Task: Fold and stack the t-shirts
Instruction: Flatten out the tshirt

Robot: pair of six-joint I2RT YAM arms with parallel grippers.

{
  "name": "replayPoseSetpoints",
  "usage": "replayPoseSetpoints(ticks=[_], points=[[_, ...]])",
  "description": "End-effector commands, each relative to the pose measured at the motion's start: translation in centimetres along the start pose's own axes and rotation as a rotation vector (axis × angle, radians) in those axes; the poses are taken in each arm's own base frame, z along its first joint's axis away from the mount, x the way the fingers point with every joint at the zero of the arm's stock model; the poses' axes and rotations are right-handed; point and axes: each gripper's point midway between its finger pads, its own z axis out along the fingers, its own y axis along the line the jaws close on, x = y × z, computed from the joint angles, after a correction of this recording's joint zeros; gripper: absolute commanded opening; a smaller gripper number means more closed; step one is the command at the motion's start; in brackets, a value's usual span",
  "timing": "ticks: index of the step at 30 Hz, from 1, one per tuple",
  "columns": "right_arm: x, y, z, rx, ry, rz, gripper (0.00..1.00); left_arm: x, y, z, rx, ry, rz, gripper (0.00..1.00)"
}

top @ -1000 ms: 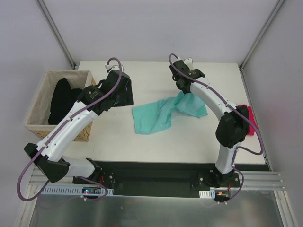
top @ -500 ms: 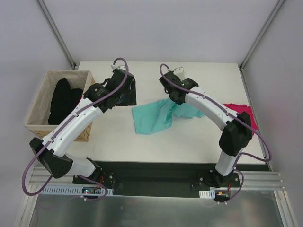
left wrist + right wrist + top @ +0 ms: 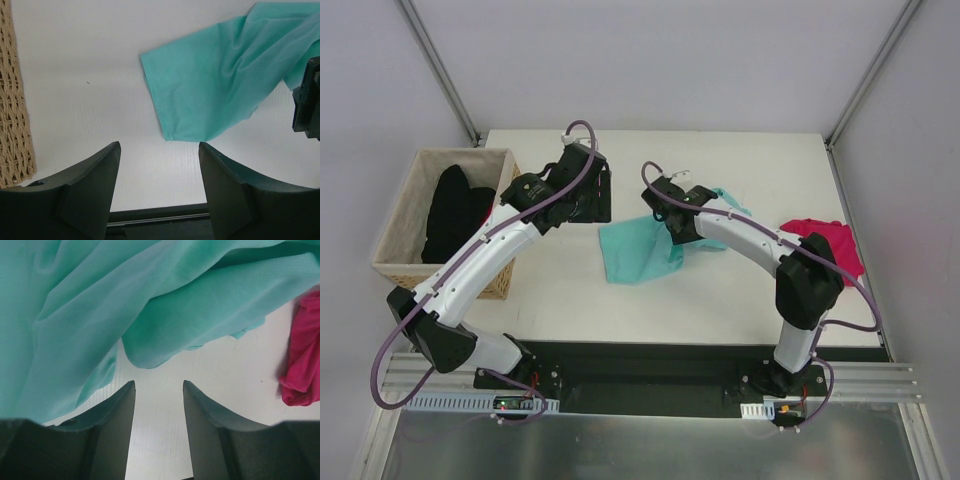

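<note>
Right, starting with white table. See wicker basket against its left edge, with black cloth heaped inside. Find teal t-shirt unfolded and rumpled mid-table, flatter at its left end, bunched under the right arm at its right end. Find pink t-shirt crumpled at the table's right edge, well apart from the teal one, not stacked. Read left gripper as released: jaws wide with nothing between them, over bare table just left of the teal hem, with basket weave at the left of its wrist view. Read right gripper as part-open and gripping nothing: bare table between the fingers, teal folds just beyond the tips and against one finger, pink cloth off to the right.
</note>
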Motion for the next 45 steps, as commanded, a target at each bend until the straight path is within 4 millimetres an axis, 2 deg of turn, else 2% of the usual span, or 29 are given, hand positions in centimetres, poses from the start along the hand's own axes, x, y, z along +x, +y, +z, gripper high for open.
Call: replayPoseSetpoints(ticks=[1, 6, 13, 17, 23, 27, 31, 32, 35, 36, 38, 39, 43, 45], points=[[1.0, 2.1, 0.8, -0.057, 0.034, 0.019, 0.47, -1.2, 0.0, -0.5, 0.009, -0.021, 0.000, 0.64], [2.0, 2.9, 1.3, -0.085, 0.054, 0.010, 0.48, -1.1, 0.1, -0.6, 0.003, -0.021, -0.005, 0.63], [2.2, 2.5, 2.5, -0.046, 0.055, -0.067, 0.49, -0.5, 0.4, -0.5, -0.005, -0.014, -0.020, 0.63], [2.3, 2.2, 4.0, -0.027, 0.074, -0.108, 0.49, -0.5, 0.4, -0.5, -0.009, -0.013, -0.032, 0.64], [1.9, -0.1, 6.2, 0.016, 0.092, -0.088, 0.49, 0.0, 0.9, -0.7, -0.024, -0.011, -0.059, 0.64], [1.0, -1.9, 7.2, 0.055, 0.088, -0.058, 0.46, 0.3, 1.1, -0.7, -0.032, -0.003, -0.066, 0.64], [0.2, -2.8, 8.0, 0.082, 0.093, -0.034, 0.42, -0.1, 0.7, -0.7, -0.025, -0.003, -0.069, 0.64], [0.0, -3.1, 8.2, 0.090, 0.094, -0.030, 0.40, -0.1, 0.7, -0.7, -0.022, -0.003, -0.068, 0.64], [-0.7, -3.4, 8.2, 0.103, 0.084, -0.025, 0.28, -0.3, 0.6, -0.8, -0.021, -0.006, -0.067, 0.64], [-0.8, -3.7, 8.1, 0.111, 0.084, -0.027, 0.16, -0.3, 0.6, -0.7, -0.022, -0.005, -0.065, 0.64], [-1.4, -4.1, 7.7, 0.117, 0.071, -0.028, 0.04, -0.3, 0.6, -0.7, -0.022, -0.005, -0.064, 0.63], [-1.5, -4.4, 7.5, 0.133, 0.069, -0.029, 0.01, -0.4, 0.6, -0.7, -0.021, -0.008, -0.063, 0.64], [-2.9, -6.1, 6.0, 0.175, 0.034, -0.044, 0.01, -0.8, 0.6, -0.8, -0.025, -0.018, -0.061, 0.63], [-4.1, -7.3, 4.7, 0.211, 0.000, -0.045, 0.01, -1.0, 0.6, -0.8, -0.026, -0.024, -0.060, 0.64]])
